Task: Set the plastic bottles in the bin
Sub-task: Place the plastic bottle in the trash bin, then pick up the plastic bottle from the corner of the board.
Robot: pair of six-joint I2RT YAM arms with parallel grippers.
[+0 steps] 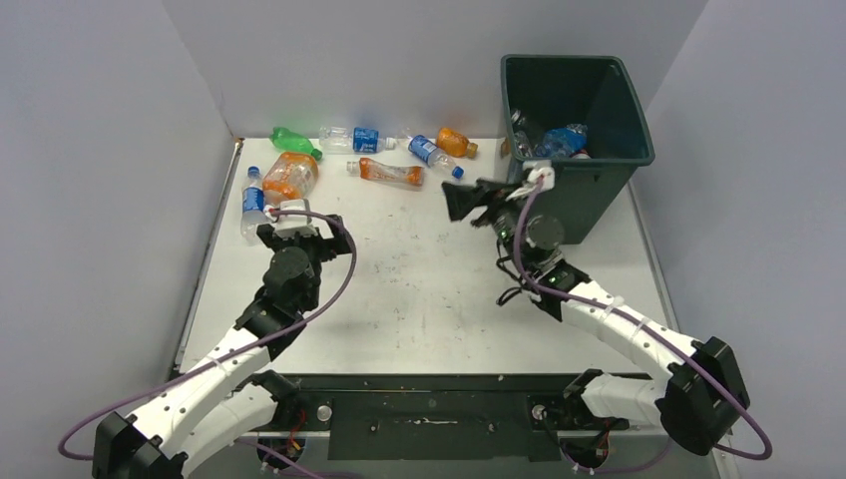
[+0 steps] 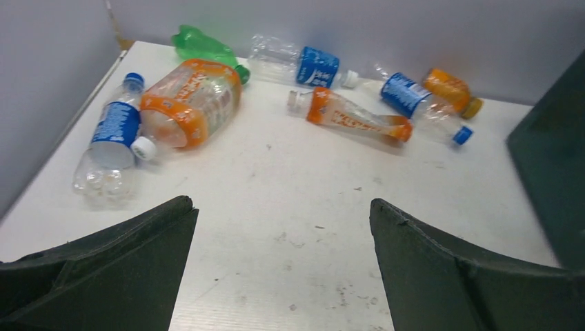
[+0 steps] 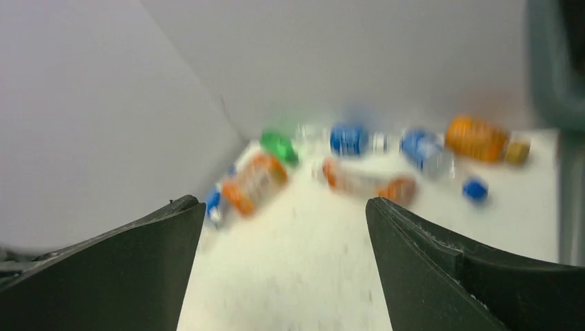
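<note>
Several plastic bottles lie along the far left of the table: a green one (image 1: 295, 140), a large orange-labelled one (image 1: 290, 176) (image 2: 190, 103), a clear blue-labelled one (image 1: 252, 200) (image 2: 110, 138), a slender orange one (image 1: 389, 172) (image 2: 352, 117) and a small orange one (image 1: 456, 143). The dark green bin (image 1: 574, 130) stands at the far right with bottles (image 1: 559, 140) inside. My left gripper (image 1: 297, 232) (image 2: 281, 202) is open and empty, just short of the left bottles. My right gripper (image 1: 469, 200) (image 3: 281, 201) is open and empty beside the bin's near left corner, facing the bottles.
Grey walls close in the table on the left, back and right. The bin's wall (image 2: 552, 158) (image 3: 552, 83) rises at the right edge of both wrist views. The right wrist view is blurred by motion.
</note>
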